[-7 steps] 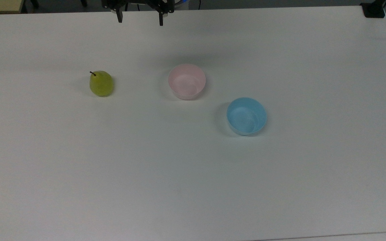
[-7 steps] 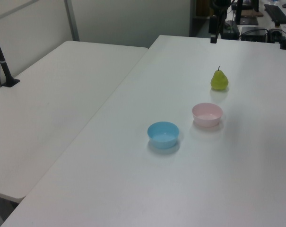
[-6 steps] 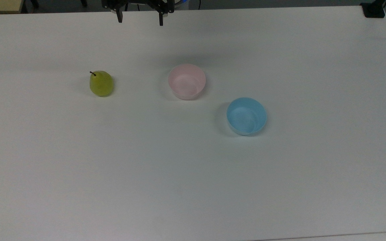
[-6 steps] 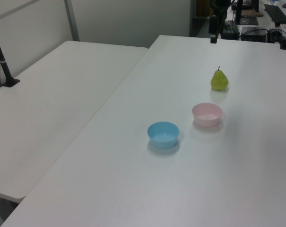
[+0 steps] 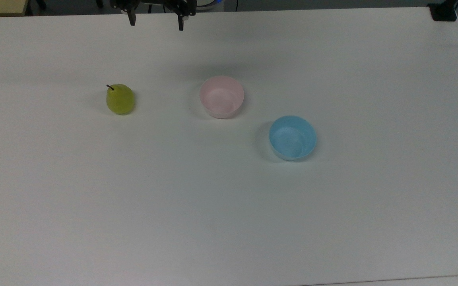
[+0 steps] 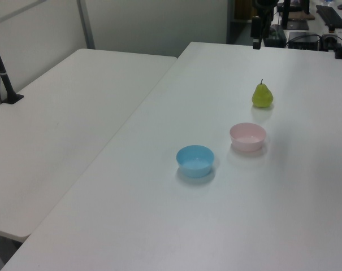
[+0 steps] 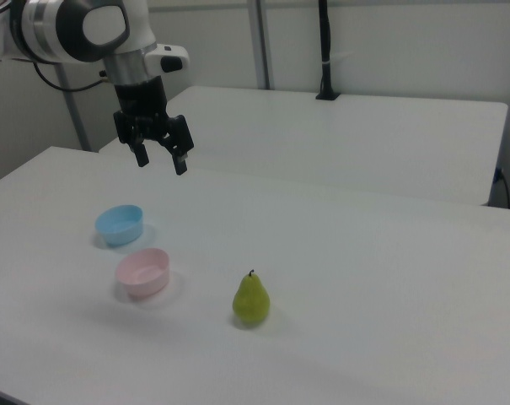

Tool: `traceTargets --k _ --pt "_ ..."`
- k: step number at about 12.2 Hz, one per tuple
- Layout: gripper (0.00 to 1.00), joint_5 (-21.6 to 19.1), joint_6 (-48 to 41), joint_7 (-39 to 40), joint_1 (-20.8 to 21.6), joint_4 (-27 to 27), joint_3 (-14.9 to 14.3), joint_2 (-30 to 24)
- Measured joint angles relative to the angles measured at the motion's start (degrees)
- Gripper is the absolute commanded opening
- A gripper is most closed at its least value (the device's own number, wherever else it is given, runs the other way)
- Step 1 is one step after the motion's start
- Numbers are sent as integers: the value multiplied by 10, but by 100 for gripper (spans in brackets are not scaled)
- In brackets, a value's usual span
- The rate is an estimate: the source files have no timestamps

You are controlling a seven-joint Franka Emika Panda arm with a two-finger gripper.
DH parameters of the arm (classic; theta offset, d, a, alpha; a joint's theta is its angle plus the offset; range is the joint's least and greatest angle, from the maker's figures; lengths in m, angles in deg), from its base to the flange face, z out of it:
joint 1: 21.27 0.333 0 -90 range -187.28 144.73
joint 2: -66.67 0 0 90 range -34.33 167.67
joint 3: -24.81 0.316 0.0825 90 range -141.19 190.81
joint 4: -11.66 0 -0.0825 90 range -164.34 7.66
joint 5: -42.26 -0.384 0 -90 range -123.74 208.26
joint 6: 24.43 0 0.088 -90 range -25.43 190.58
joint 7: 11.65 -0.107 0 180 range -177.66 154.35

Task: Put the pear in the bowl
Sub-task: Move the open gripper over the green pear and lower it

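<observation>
The yellow-green pear [image 5: 120,99] stands upright on the white table, stem up, at the top view's left; it also shows as pear [image 6: 262,95] and pear [image 7: 251,299]. The pale pink bowl [image 5: 221,96] sits empty to its right in the top view, also bowl [image 6: 248,136] and bowl [image 7: 142,272]. My gripper [image 5: 156,23] hangs open high above the table's far edge, well clear of both; the right view has the gripper [image 7: 161,160] above and behind the bowls, fingers spread with nothing between them.
A light blue bowl [image 5: 292,137] sits empty beside the pink one, also blue bowl [image 7: 120,224]. A second white table [image 6: 57,124] adjoins at the left view's left. A black post base [image 5: 443,12] stands at the top view's far right corner.
My gripper has shifted slightly toward the top view's left. The pear and both bowls have not moved.
</observation>
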Motion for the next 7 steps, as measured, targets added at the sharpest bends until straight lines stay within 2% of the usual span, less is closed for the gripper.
traceTargets --k 4,7 --pt "100 0 0 107 -52 -1 -1 2" --pt "100 0 10 190 -95 -34 -2 6"
